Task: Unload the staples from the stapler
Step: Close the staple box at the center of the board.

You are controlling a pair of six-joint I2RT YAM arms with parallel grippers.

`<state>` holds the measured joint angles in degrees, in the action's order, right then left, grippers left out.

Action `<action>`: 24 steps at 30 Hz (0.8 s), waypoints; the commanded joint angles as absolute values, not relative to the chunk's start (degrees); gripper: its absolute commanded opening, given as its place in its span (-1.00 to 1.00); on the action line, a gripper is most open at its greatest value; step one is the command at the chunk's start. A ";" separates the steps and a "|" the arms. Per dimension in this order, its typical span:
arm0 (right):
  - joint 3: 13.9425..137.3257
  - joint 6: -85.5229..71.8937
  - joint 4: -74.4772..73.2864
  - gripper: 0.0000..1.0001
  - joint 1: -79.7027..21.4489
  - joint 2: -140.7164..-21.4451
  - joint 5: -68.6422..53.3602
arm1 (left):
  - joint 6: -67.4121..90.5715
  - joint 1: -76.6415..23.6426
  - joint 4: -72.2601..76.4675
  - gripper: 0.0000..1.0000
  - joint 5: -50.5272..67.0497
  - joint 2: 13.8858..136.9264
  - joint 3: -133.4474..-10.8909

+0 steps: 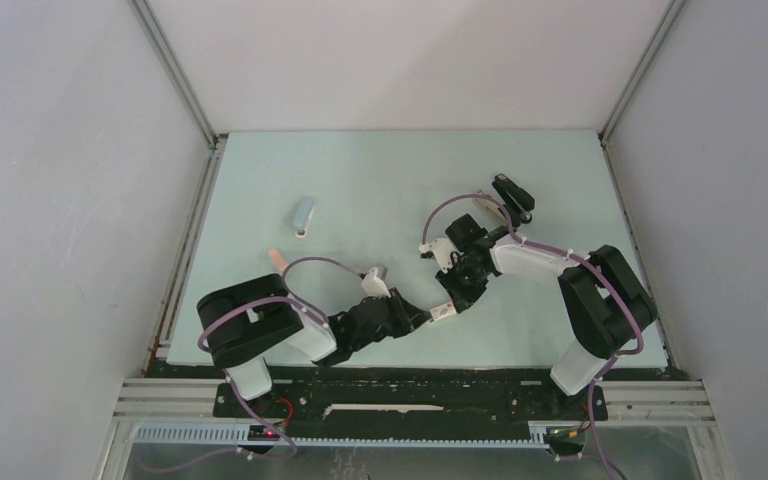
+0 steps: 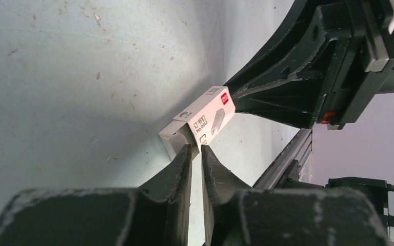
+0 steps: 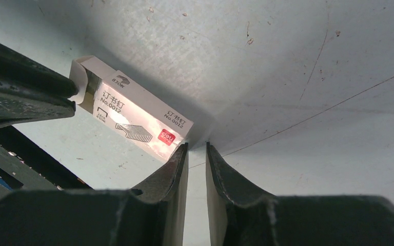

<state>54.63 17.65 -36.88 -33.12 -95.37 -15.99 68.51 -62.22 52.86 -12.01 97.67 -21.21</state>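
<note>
**Two claws meet at a small white box near the front of the table**

From above, I see my left claw (image 1: 430, 318) and my right claw (image 1: 452, 300) tip to tip near the front middle of the pale green table (image 1: 380, 170). A small white box (image 1: 443, 313) sits between them. A black stapler (image 1: 513, 197) lies farther back, just behind the right arm and well apart from the box. On the left side of the table lie a small blue and white item (image 1: 303, 217) and, nearer to me, a small pink block (image 1: 277, 257). I cannot make out the staples themselves in any view.

From the left wrist, the left claw (image 2: 195, 149) is almost pressed together and pinches the open flap end of the box (image 2: 205, 119). The box carries a drawing of staples and a red mark at its far end, where the right claw (image 2: 231, 97) touches it.

From the right wrist, the right claw (image 3: 196, 147) is drawn almost together, and a thin slit between its fingers shows bare table. The red-marked corner of the box (image 3: 133, 115) touches one fingertip, but I cannot tell whether it is pinched. The left claw (image 3: 73, 97) grips the flap end on the far side.
</note>
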 commanded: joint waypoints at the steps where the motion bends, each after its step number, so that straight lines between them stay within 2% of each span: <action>1: 55.15 17.48 -36.77 -0.45 -34.10 -96.86 -15.74 | 69.24 -61.80 55.29 -0.64 -12.33 98.21 -20.53; 14: 55.14 17.49 -36.74 -0.45 -34.23 -97.01 -15.72 | 64.84 -62.05 56.51 -0.55 -14.35 87.62 -15.28; 19: 55.20 17.49 -36.76 -0.45 -34.19 -96.99 -15.64 | 65.87 -62.05 56.97 -0.56 -13.97 89.55 -15.00; 24: 55.20 17.48 -36.80 -0.46 -34.19 -96.98 -15.64 | 66.67 -62.06 64.66 -0.55 -13.21 94.17 -13.56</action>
<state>54.81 17.65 -37.06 -33.15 -95.55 -15.97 67.02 -62.13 57.19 -12.93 91.02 -15.70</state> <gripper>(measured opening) 0.273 0.223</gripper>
